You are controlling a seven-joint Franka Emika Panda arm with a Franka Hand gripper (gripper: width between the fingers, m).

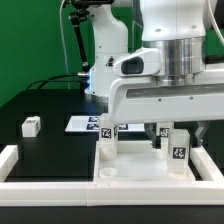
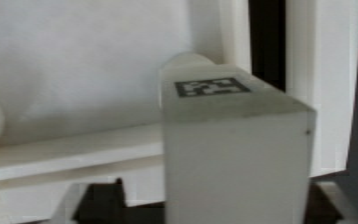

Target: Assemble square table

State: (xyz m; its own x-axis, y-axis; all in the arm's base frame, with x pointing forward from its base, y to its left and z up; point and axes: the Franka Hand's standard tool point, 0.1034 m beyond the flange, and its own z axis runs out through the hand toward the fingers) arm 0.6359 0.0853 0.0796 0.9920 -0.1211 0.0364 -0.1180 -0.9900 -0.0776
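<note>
The square table's white slab [image 1: 120, 168] lies flat at the front, its raised rim showing. One white tagged leg [image 1: 107, 138] stands upright on the slab toward the exterior view's left. A second tagged leg [image 1: 178, 148] [image 2: 229, 140] stands upright toward the right. My gripper [image 1: 180, 132] [image 2: 220, 205] has come down over this second leg. A dark finger [image 2: 105, 200] sits on each side of it, and a thin gap shows on at least one side. Another small leg block [image 1: 31, 126] lies on the black table at the left.
The marker board [image 1: 80, 124] lies flat behind the slab. A long white border rail [image 1: 12, 165] runs round the front and left of the work area. The robot's base [image 1: 105, 50] and cables stand at the back.
</note>
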